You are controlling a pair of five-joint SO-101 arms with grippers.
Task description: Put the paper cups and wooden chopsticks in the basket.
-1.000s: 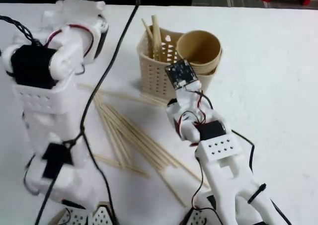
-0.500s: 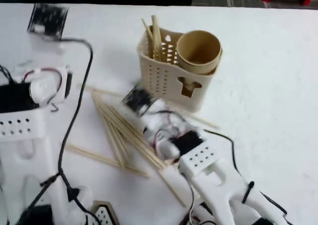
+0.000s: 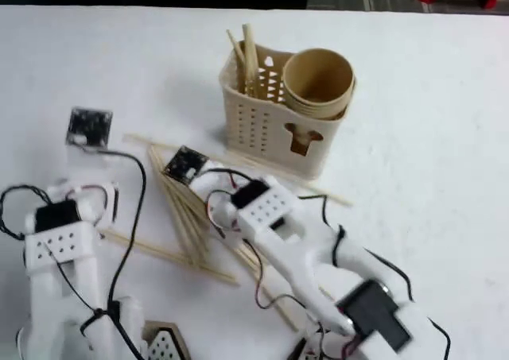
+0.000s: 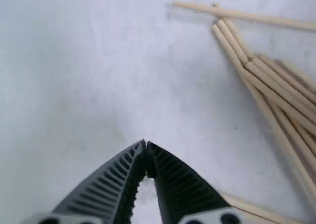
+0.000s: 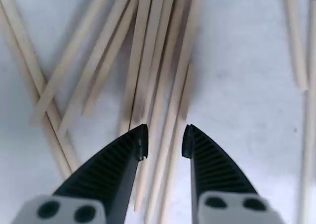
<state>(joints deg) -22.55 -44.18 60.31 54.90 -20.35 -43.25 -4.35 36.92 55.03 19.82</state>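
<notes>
Over the loose chopsticks [image 5: 163, 46], I had swung my right pincer [image 5: 164, 141] back from the basket [image 3: 254, 129], spread for another pickup; left pincer [image 4: 146, 159] pressed together, empty.

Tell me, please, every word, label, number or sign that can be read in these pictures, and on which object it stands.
None: no text can be read in any view.
The basket bears only cut-out holes, no letters.
The paper cups and the chopsticks are plain.
The dark wrist boards are too blurred to show any print.
</notes>
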